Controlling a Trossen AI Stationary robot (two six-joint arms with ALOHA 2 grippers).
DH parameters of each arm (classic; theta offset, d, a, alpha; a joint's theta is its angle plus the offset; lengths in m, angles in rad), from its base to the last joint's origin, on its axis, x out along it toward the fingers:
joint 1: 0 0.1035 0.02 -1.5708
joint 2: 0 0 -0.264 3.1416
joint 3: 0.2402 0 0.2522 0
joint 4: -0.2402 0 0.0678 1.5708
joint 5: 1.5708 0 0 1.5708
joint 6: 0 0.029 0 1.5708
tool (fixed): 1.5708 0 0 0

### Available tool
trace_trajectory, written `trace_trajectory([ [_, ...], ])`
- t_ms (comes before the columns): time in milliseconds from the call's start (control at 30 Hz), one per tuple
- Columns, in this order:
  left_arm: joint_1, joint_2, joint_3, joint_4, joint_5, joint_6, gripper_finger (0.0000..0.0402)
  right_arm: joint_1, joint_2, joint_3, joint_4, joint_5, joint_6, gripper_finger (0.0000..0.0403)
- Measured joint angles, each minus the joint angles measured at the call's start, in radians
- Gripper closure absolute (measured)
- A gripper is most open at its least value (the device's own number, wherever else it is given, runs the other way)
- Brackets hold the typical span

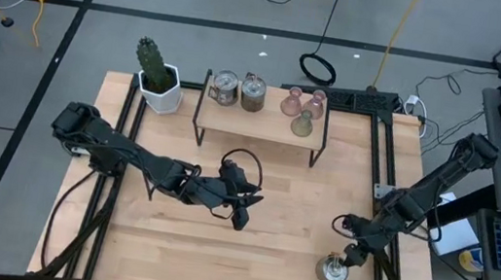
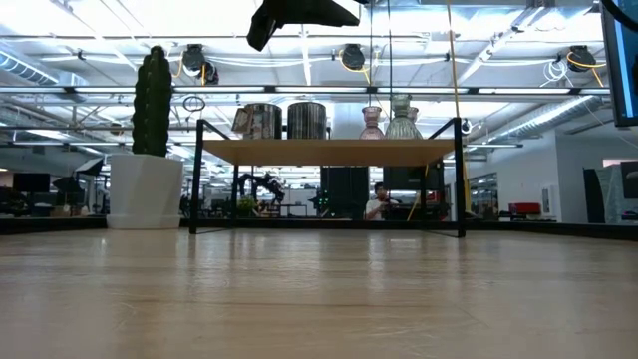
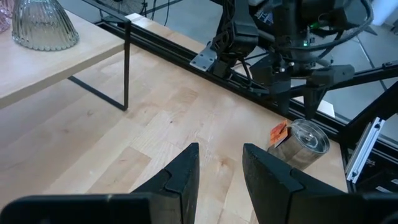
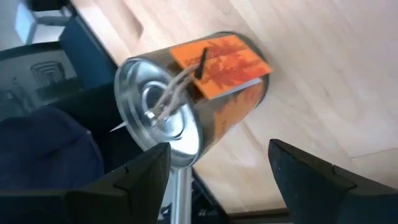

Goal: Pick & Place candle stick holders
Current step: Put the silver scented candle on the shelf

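Observation:
A silver metal holder (image 1: 334, 269) with an orange tag stands on the table near the front right; it also shows in the right wrist view (image 4: 186, 106) and the left wrist view (image 3: 303, 142). My right gripper (image 1: 344, 254) is open just above it, its fingers (image 4: 140, 174) standing wide to either side without touching. Two more silver holders (image 1: 225, 88) (image 1: 253, 92), two pinkish glass ones (image 1: 292, 103) (image 1: 316, 101) and an olive-green one (image 1: 303, 123) stand on the small wooden shelf (image 1: 262, 127) at the far side. My left gripper (image 1: 240, 219) is open and empty over mid-table.
A white pot with a green cactus (image 1: 158, 83) stands at the far left beside the shelf. The shelf rests on thin black legs (image 3: 127, 65). Black frame rails (image 1: 386, 169) run along the table's edges. Bare wood lies between the grippers and the shelf.

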Motion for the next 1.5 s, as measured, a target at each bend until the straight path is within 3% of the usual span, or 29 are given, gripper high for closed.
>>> trace_trajectory([
  [333,0.0,0.0,0.0,-0.003,0.0,0.008,0.0279,0.045,0.095,0.067,-0.091,0.122,0.018,0.0138],
  [733,0.0,0.0,0.0,-0.012,0.001,0.026,0.0279,0.092,0.253,0.123,-0.139,0.123,-0.006,0.0138],
  [1133,0.0,0.0,0.0,-0.016,0.001,0.026,0.0279,0.092,0.247,0.121,-0.152,0.127,-0.127,0.0138],
  [1500,0.0,0.0,0.0,-0.02,0.001,0.026,0.0279,0.092,0.249,0.117,-0.043,0.122,-0.279,0.0138],
])
